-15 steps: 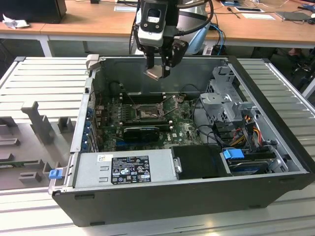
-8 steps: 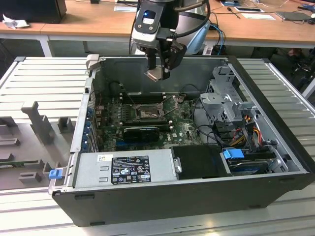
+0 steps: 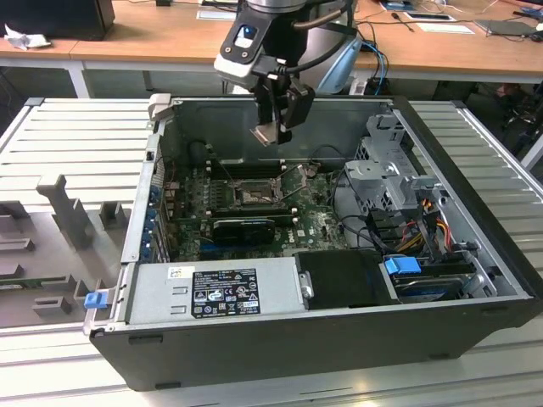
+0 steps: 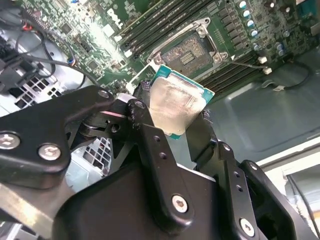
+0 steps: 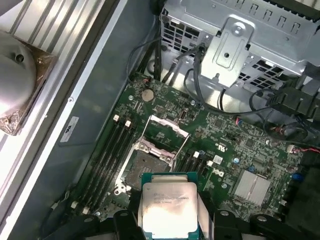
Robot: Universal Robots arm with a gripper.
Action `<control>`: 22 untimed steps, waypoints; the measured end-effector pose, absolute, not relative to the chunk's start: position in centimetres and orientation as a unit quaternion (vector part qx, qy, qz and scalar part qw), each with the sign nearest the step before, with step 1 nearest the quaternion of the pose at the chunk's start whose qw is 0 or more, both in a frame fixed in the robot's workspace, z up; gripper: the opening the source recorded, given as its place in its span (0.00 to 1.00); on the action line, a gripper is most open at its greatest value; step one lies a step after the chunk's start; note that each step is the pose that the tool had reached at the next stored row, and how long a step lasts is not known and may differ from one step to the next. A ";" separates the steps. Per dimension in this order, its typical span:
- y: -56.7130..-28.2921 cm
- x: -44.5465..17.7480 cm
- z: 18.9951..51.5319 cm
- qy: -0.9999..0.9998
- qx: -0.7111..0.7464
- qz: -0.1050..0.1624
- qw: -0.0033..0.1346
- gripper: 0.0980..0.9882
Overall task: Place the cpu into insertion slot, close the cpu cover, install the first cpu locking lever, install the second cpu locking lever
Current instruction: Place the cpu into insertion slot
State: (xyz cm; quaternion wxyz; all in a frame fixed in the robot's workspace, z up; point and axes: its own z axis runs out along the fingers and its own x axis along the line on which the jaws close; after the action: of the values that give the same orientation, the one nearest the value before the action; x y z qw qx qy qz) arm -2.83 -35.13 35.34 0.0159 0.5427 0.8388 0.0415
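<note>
My gripper point(image 3: 273, 127) hangs over the open computer case, shut on the cpu point(image 3: 265, 134) and holding it by two opposite edges, well above the board. In both wrist views the cpu point(image 4: 175, 107) point(image 5: 167, 207) shows its silver-grey top face with a teal rim, clamped between black fingers point(image 4: 145, 125). The insertion slot point(image 5: 142, 162) point(image 4: 187, 50) point(image 3: 253, 195) lies bare on the green motherboard point(image 5: 225, 150) below the chip, with nothing seated in it. The cpu cover point(image 5: 167, 127) stands swung open at the slot's right edge in the exterior view.
A grey power supply point(image 3: 212, 292) fills the case's near side. A metal drive cage point(image 3: 386, 174) and loose cables point(image 3: 407, 229) sit toward the exterior view's right. A black ribbed bar point(image 3: 244, 229) lies near the slot. Grey fixtures point(image 3: 68, 212) stand on the table at the exterior view's left.
</note>
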 end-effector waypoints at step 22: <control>-35.1 -3.1 33.6 0.737 0.675 0.038 0.022 0.48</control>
State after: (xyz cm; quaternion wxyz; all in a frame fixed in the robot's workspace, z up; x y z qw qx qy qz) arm -3.07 -35.13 33.62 0.0225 0.6748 0.7367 0.0381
